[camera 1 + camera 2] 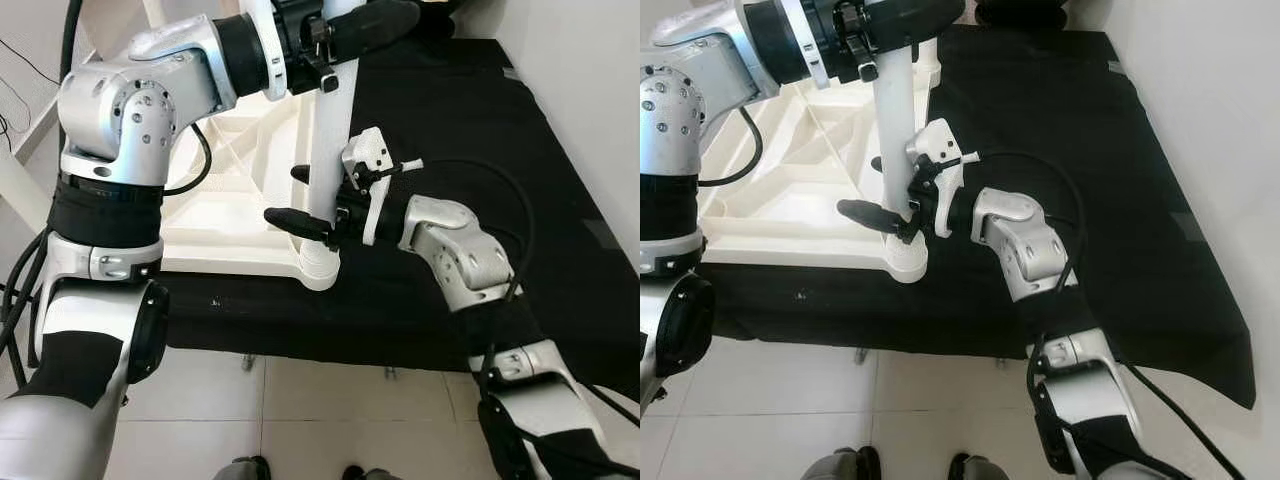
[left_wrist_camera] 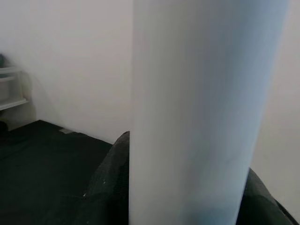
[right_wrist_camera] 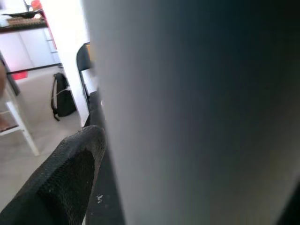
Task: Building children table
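A white children's table top [image 1: 240, 215] lies upside down on a black mat [image 1: 450, 120]. One white round table leg [image 1: 326, 150] stands upright in the corner socket [image 1: 320, 268] nearest me. My left gripper [image 1: 380, 25] is shut on the leg's upper end, its black fingers [image 2: 105, 187] lying across the leg. My right gripper [image 1: 283, 195] is open around the leg low down, just above the socket, with one finger [image 1: 295, 220] on each side. In both wrist views the leg [image 3: 197, 112] stands close up between the fingers.
The mat covers a raised table up to a white wall [image 1: 600, 80] on the right. Pale tiles [image 1: 330, 400] lie in front of the mat's near edge. A white frame [image 1: 20, 170] stands at the far left. A black backpack [image 3: 63, 101] sits on the floor farther off.
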Controlling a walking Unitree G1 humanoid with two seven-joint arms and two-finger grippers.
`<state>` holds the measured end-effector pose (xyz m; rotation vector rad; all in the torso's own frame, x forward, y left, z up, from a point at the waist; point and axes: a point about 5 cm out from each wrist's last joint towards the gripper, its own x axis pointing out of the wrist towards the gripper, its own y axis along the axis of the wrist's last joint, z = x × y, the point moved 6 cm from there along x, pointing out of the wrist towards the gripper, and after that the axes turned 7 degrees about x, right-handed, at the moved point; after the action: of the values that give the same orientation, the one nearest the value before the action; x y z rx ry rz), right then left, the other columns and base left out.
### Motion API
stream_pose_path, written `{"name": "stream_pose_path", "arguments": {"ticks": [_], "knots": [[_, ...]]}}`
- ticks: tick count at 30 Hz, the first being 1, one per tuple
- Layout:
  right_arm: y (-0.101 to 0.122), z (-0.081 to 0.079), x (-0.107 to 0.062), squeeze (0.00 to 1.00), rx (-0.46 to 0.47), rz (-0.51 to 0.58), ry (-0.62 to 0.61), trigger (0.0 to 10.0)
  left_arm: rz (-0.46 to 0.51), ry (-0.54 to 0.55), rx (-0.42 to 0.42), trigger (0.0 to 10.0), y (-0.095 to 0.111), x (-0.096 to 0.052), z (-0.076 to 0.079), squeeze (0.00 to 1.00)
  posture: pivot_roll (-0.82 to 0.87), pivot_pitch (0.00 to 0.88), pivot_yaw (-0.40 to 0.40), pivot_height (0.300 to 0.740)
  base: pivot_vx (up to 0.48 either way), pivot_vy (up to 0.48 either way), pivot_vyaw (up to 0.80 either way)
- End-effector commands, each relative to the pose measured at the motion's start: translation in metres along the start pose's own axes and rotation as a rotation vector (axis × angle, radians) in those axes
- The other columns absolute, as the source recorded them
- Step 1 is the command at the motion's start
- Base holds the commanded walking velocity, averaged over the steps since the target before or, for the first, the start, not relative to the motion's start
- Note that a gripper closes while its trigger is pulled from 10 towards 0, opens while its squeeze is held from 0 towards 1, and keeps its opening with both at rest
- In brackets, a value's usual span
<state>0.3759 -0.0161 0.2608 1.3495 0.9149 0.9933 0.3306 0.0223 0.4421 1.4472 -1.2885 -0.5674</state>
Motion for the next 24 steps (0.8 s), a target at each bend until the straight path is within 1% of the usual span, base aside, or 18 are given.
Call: {"name": "stream_pose_path", "arguments": {"ticks": [1,2,3,4,5,6,7,8,10,16,17,18,19,23,24], "knots": [[-0.002,-0.01,0.012,0.0,0.002,0.002,0.089,0.4,0.042,-0.05,-0.018,0.0,0.009,0.003,0.011,0.0,0.03,0.159,-0.028,0.74,0.0,0.0,0.0],[-0.002,-0.01,0.012,0.0,0.002,0.002,0.089,0.4,0.042,-0.05,-0.018,0.0,0.009,0.003,0.011,0.0,0.03,0.159,-0.028,0.74,0.0,0.0,0.0],[-0.001,-0.012,0.013,0.0,0.004,0.007,0.115,0.4,0.042,-0.049,-0.018,0.0,0.009,0.003,0.01,0.0,0.03,0.161,-0.029,0.74,0.0,0.0,0.0],[-0.001,-0.015,0.013,0.0,0.005,0.01,0.162,0.0,0.042,-0.049,-0.018,0.0,0.009,0.003,0.01,0.0,0.03,0.161,-0.029,0.74,0.0,0.0,0.0],[-0.001,-0.019,0.013,0.0,0.005,0.009,0.209,0.0,0.042,-0.05,-0.018,0.0,0.01,0.003,0.01,0.0,0.03,0.161,-0.029,0.74,0.0,0.0,0.0],[-0.001,-0.019,0.013,0.0,0.005,0.009,0.209,0.0,0.042,-0.05,-0.018,0.0,0.01,0.003,0.01,0.0,0.03,0.161,-0.029,0.74,0.0,0.0,0.0],[-0.001,-0.021,0.013,0.0,0.004,0.008,0.24,0.0,0.042,-0.05,-0.018,0.0,0.01,0.003,0.01,0.0,0.03,0.161,-0.029,0.74,0.0,0.0,0.0],[-0.001,-0.021,0.013,0.0,0.004,0.008,0.24,0.0,0.042,-0.05,-0.018,0.0,0.01,0.003,0.01,0.0,0.03,0.161,-0.029,0.74,0.0,0.0,0.0],[-0.003,-0.024,0.012,0.0,-0.001,-0.011,0.285,0.0,0.042,-0.052,-0.019,0.0,0.009,0.003,0.011,0.0,0.03,0.165,-0.029,0.74,0.0,0.0,0.0],[-0.005,-0.021,0.011,0.0,-0.024,-0.028,0.294,0.0,0.047,-0.055,-0.016,0.0,0.01,0.004,0.011,0.0,0.03,0.166,-0.03,0.74,0.0,0.0,0.0],[-0.005,-0.019,0.011,0.0,-0.035,-0.028,0.287,0.0,0.05,-0.058,-0.014,1.1,0.01,0.004,0.012,1.0,0.02,0.164,-0.028,0.74,0.0,0.0,0.0],[-0.005,-0.018,0.01,0.0,-0.042,-0.027,0.281,0.0,0.053,-0.06,-0.013,1.1,0.011,0.005,0.012,1.0,0.02,0.164,-0.028,0.74,0.0,0.0,0.0],[-0.006,-0.017,0.01,0.0,-0.049,-0.026,0.268,0.0,0.053,-0.066,-0.011,7.8,0.011,0.005,0.013,1.0,0.02,0.165,-0.028,0.74,0.0,0.0,0.0],[-0.006,-0.016,0.009,0.0,-0.053,-0.024,0.261,0.0,0.052,-0.07,-0.01,7.8,0.01,0.005,0.014,1.0,0.02,0.164,-0.028,0.74,0.0,0.0,0.0],[-0.013,-0.011,0.008,0.0,-0.057,-0.035,0.186,0.0,0.058,-0.06,-0.022,10.0,0.011,0.005,0.013,1.0,0.01,0.165,-0.036,0.74,0.0,0.0,0.0]]}}
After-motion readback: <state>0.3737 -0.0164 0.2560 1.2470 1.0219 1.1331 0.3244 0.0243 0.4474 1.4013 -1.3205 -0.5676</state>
